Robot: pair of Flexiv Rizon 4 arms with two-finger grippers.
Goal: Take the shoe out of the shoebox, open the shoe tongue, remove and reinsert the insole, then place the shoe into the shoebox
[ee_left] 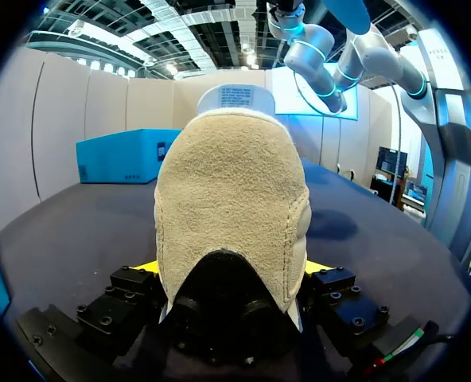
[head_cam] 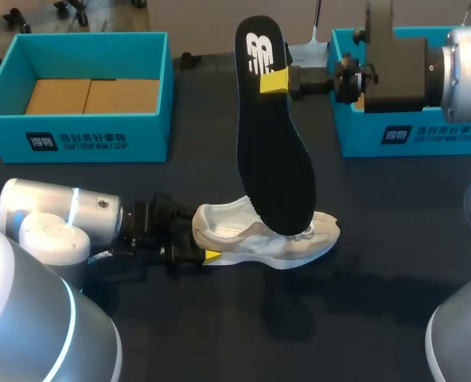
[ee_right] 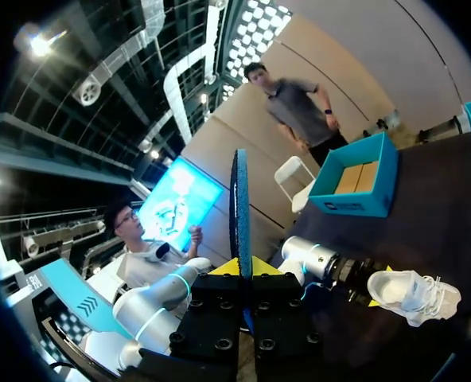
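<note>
Two grasps: our left pincer point(ee_left: 231, 274) clamps the shoe point(head_cam: 267, 239) by its heel. Our right pincer point(ee_right: 241, 269) pinches the insole point(head_cam: 271, 159), upright above the shoe.

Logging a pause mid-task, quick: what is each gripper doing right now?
Left gripper: closed on the heel of the shoe.
Right gripper: closed on the insole.

A trade-show hall: a high black truss ceiling with strip lights point(ee_left: 180, 32), pale partition walls point(ee_left: 84, 111) and a glowing blue display screen point(ee_right: 176, 199) surround the dark bench point(head_cam: 219, 334).
</note>
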